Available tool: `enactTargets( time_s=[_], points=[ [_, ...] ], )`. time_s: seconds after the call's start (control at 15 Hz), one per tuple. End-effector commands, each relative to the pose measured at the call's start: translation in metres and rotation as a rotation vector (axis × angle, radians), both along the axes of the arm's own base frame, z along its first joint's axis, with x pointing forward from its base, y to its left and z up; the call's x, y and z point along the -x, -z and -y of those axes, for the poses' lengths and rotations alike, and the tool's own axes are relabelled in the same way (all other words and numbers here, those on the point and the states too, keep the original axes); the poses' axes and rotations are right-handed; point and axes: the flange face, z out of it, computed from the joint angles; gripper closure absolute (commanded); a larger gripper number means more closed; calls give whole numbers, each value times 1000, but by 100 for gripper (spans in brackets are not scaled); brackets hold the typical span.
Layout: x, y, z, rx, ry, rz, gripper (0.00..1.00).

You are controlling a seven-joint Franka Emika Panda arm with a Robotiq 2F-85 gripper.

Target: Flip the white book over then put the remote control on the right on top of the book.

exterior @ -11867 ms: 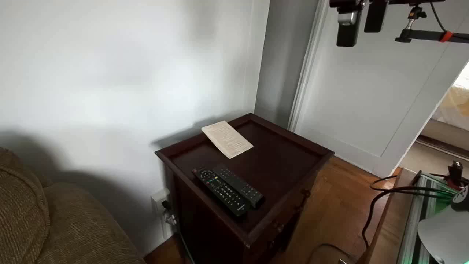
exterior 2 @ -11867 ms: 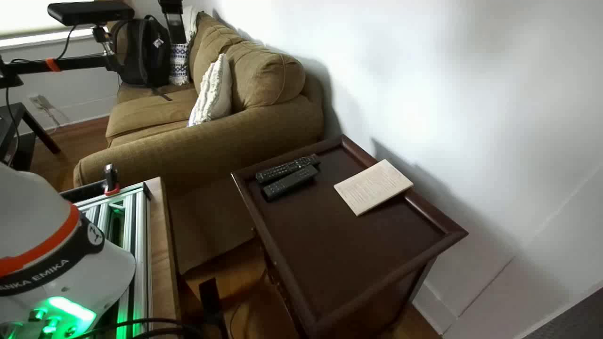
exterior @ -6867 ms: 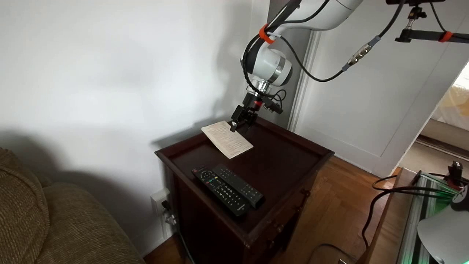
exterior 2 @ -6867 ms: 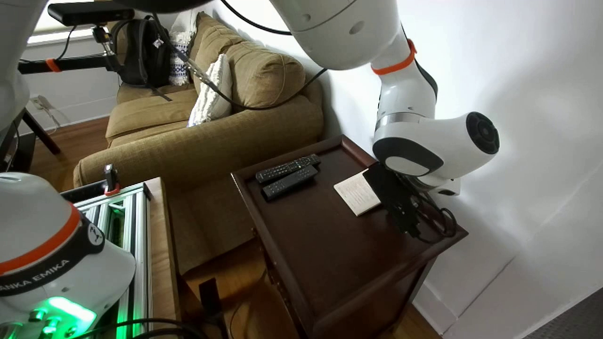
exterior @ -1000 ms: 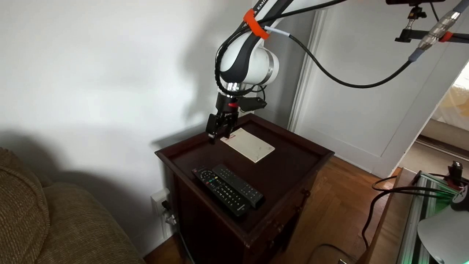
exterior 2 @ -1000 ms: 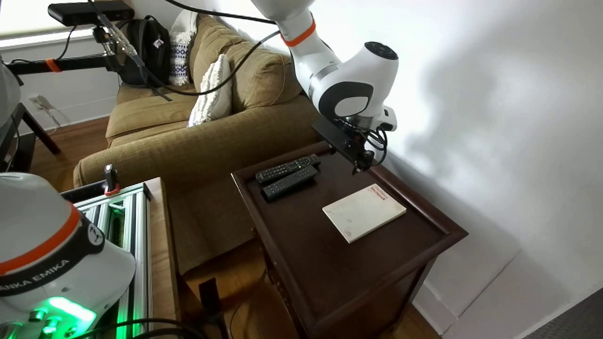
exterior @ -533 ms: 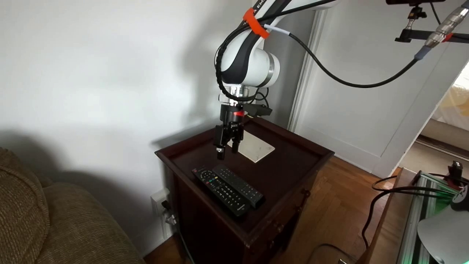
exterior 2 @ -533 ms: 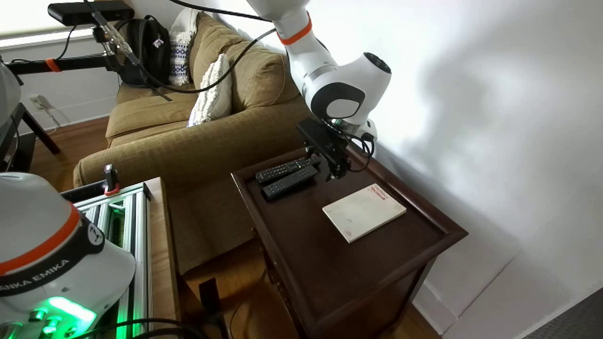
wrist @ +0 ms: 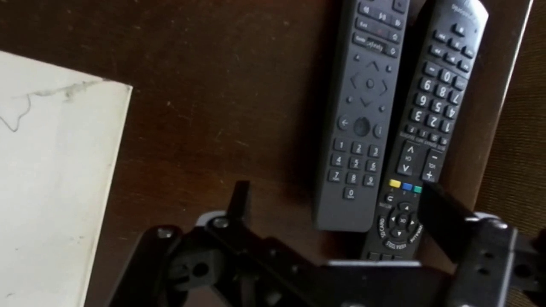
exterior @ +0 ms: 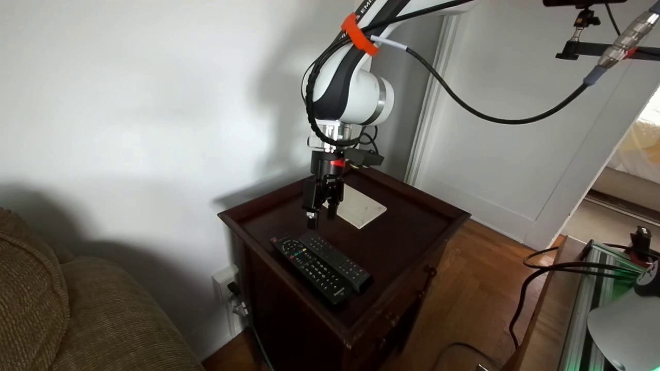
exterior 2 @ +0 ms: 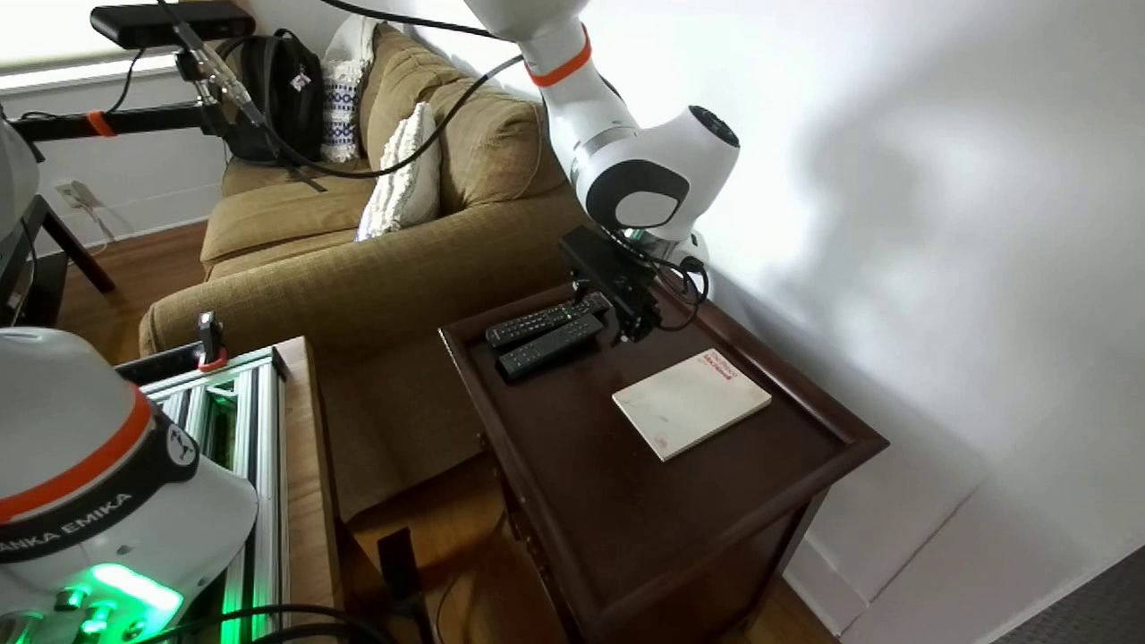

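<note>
The white book [exterior 2: 693,402] lies flat on the dark wooden table [exterior 2: 626,528], red title print facing up. Its edge shows at left in the wrist view [wrist: 51,183]. Two black remotes lie side by side. In an exterior view the right one is the plain dark-grey remote control [exterior: 337,260]; it also shows in the wrist view [wrist: 367,100]. My gripper [exterior: 323,217] is open and empty, above the table at the remotes' wall-side end. In the wrist view the open gripper [wrist: 335,192] has its fingers either side of the grey remote's number-key end, apart from it; the right finger overlaps the other remote.
The other remote [exterior: 312,270], with coloured buttons, lies close against the grey one, on its sofa side. The table has a raised rim [exterior 2: 733,546]. A white wall [exterior: 154,129] stands behind it. A brown sofa [exterior 2: 429,268] is beside it.
The book, earlier with its printed text side up and nearer the wall, now shows its title side. My gripper has moved from near the book down and toward the remotes, slowing lately.
</note>
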Motion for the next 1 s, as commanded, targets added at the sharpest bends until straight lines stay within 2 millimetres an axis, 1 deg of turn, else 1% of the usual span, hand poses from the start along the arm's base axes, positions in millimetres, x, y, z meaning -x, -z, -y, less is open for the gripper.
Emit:
enactTargets(
  time_s=[0.0,0.2,0.4,0.6,0.93],
  points=[
    [13,11,-15,4,-2,-9,0],
    [26,15,-25,23,-11,-10,0],
    [38,23,-29,47,-13,-14,0],
    [48,33,-27,68,0,-24,0],
    [56,40,-22,88,19,-47,0]
  ],
)
